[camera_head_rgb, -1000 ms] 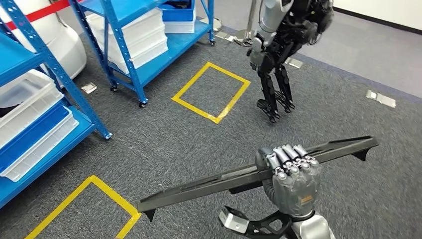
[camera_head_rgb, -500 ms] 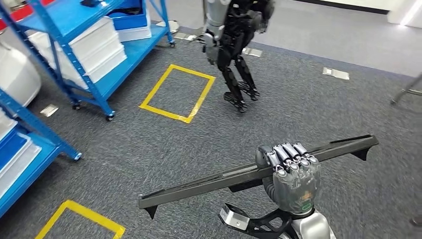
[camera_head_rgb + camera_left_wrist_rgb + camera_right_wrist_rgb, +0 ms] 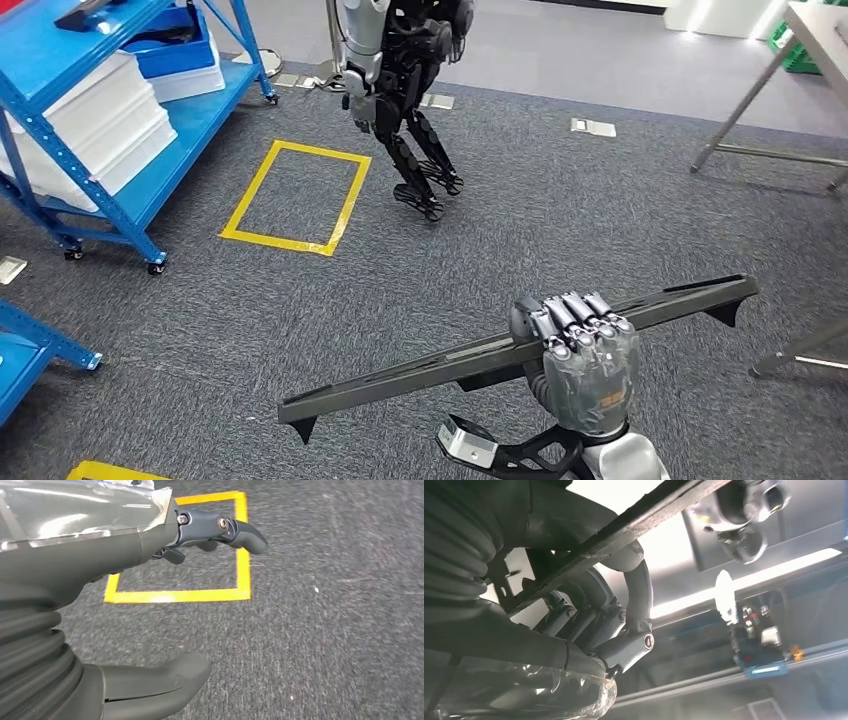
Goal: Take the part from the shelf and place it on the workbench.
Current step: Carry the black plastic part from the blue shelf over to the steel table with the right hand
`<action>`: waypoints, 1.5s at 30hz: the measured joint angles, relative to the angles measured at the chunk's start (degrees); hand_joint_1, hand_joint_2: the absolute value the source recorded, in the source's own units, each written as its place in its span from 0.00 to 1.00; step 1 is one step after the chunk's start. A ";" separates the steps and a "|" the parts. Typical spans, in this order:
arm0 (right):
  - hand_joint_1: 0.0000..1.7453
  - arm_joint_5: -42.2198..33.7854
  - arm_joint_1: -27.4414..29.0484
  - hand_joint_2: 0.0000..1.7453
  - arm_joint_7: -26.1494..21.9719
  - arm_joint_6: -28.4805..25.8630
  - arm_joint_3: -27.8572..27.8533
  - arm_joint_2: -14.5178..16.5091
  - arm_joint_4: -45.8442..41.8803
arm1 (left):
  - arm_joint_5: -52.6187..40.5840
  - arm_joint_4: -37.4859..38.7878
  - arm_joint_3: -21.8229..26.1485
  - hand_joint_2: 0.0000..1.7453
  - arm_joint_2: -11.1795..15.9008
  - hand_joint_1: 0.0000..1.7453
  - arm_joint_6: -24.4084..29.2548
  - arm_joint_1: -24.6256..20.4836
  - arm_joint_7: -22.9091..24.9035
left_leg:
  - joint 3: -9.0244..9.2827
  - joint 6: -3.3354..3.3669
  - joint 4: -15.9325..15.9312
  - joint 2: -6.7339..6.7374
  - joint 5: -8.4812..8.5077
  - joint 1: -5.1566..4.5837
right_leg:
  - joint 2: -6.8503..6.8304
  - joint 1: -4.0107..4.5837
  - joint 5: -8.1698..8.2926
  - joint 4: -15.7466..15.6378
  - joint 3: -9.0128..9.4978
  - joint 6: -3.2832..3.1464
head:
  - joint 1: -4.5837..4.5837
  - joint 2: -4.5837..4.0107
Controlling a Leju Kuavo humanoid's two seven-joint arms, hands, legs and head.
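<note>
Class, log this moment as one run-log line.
stage: carrying | right robot hand: grips long black part | left robot hand: holds nothing | floor: grey carpet

Head view high, looking down over grey carpet floor (image 3: 560, 230), left wrist view close above it (image 3: 325, 630), right wrist view facing ceiling.

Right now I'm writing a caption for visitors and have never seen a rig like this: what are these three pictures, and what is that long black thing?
A humanoid robot took all three itself. The head view looks down at grey carpet: its right hand grips a long black part near the middle. Ahead stand another robot, blue shelves with white bins, and a yellow tape rectangle on the floor. The left wrist view shows the left hand holding nothing, fingers apart, above carpet. The right wrist view looks up past the hand gripping the part.
</note>
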 joint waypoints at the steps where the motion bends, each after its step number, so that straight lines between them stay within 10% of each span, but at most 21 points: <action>1: 1.00 0.00 0.03 1.00 0.00 0.02 0.00 0.02 0.03 | 0.00 0.00 0.01 1.00 0.05 0.00 0.00 0.01 0.00 | -0.05 0.17 0.00 0.97 -0.01 -0.21 | -0.71 -0.06 -1.51 3.79 -1.75 -0.10 | 0.19 -0.01; 3: 1.00 0.01 0.19 1.00 0.00 0.02 -0.01 0.02 0.14 | -0.01 0.01 0.01 1.00 0.09 0.00 -0.01 0.01 0.00 | -0.12 0.24 0.01 2.74 -0.05 -0.54 | -1.16 -0.24 -2.55 7.13 -2.89 0.32 | 0.29 -0.01; 6: 1.00 0.07 0.18 1.00 0.00 0.04 -0.02 0.02 0.19 | -0.07 0.00 -0.01 1.00 0.10 0.00 -0.02 -0.05 0.00 | 0.03 0.00 0.09 4.90 -0.18 -0.73 | -3.42 -0.28 0.31 -2.72 3.44 1.24 | 0.43 0.01; 9: 1.00 0.32 0.10 1.00 0.07 0.28 -0.07 0.11 0.15 | -0.30 0.00 -0.05 1.00 0.05 0.00 -0.01 -0.14 0.02 | 0.32 -0.85 0.21 6.45 -0.48 -1.07 | -5.64 0.64 1.67 -9.29 7.38 0.34 | 0.40 0.00; 11: 1.00 0.51 0.17 1.00 0.14 0.57 -0.16 0.17 0.07 | -0.39 0.01 -0.16 1.00 -0.14 0.00 0.04 -0.29 0.08 | 0.54 -1.47 0.19 7.18 -0.60 -0.96 | -4.41 0.59 2.02 -9.48 7.21 -0.38 | 0.33 0.00; 18: 1.00 0.83 0.23 1.00 0.22 0.85 -0.29 0.79 -0.30 | -0.42 0.01 -0.35 1.00 -0.31 0.00 0.18 -0.12 0.22 | -6.81 -2.79 16.45 0.65 -8.74 0.05 | -0.08 -0.18 2.92 -10.07 7.38 -2.13 | -0.69 0.00; 22: 1.00 0.87 0.23 1.00 0.22 0.85 -0.31 0.89 -0.30 | -0.41 0.01 -0.34 1.00 -0.29 0.00 0.20 -0.07 0.26 | -2.33 -3.28 5.75 -2.66 -1.96 1.22 | 3.02 -0.24 2.88 -9.27 7.07 -1.57 | -0.70 0.01; 24: 1.00 0.91 0.15 1.00 0.22 0.85 -0.32 0.95 -0.33 | -0.41 0.02 -0.36 1.00 -0.29 0.00 0.21 -0.04 0.26 | -0.87 -3.13 2.01 -5.08 -0.91 1.36 | 4.37 -0.11 2.93 -8.77 6.20 -0.65 | -0.43 0.01; 26: 1.00 0.93 0.18 1.00 0.21 0.85 -0.33 0.96 -0.36 | -0.37 0.03 -0.36 1.00 -0.30 0.00 0.26 -0.09 0.23 | -0.90 -2.20 1.63 -4.19 -0.76 0.76 | 5.88 -0.18 3.43 -9.02 5.37 0.58 | -0.16 0.02; 30: 1.00 0.82 -0.12 1.00 0.01 0.85 -0.40 0.92 -0.35 | -0.29 0.01 -0.36 1.00 -0.23 0.00 0.49 -0.12 0.14 | -0.48 -0.05 0.17 -0.62 0.38 0.15 | 0.79 -0.09 0.55 -2.50 1.52 0.63 | 0.57 0.00; 33: 1.00 0.44 -0.25 1.00 -0.05 0.88 -0.42 0.84 -0.25 | -0.05 0.01 -0.34 1.00 -0.20 0.00 0.60 -0.02 0.16 | -0.69 0.22 0.14 2.07 0.41 -0.43 | -1.00 -0.02 -2.88 6.74 -2.76 0.48 | 1.01 0.00; 37: 1.00 -0.33 -0.36 1.00 -0.17 0.80 -0.42 0.67 -0.02 | 0.19 0.02 -0.34 1.00 -0.20 0.00 0.79 -0.03 0.22 | -0.57 -0.02 0.23 4.86 0.27 -0.79 | -3.96 0.28 0.51 -4.45 4.39 1.35 | 1.24 0.00; 41: 1.00 -1.05 -0.70 1.00 -0.25 0.69 -0.40 0.51 0.15 | 0.43 0.02 -0.32 1.00 -0.31 0.00 0.93 -0.13 0.39 | -0.05 -1.18 0.23 6.94 -0.12 -1.08 | -4.82 1.29 1.92 -9.64 7.20 -0.32 | 1.11 -0.01; 45: 1.00 -1.20 -0.84 1.00 -0.39 0.69 -0.38 0.52 0.21 | 0.52 0.03 -0.32 1.00 -0.39 0.00 0.98 -0.21 0.43 | -2.07 -2.48 5.89 2.69 -4.11 -0.36 | -2.52 0.08 2.63 -10.23 7.77 -2.05 | 0.55 -0.01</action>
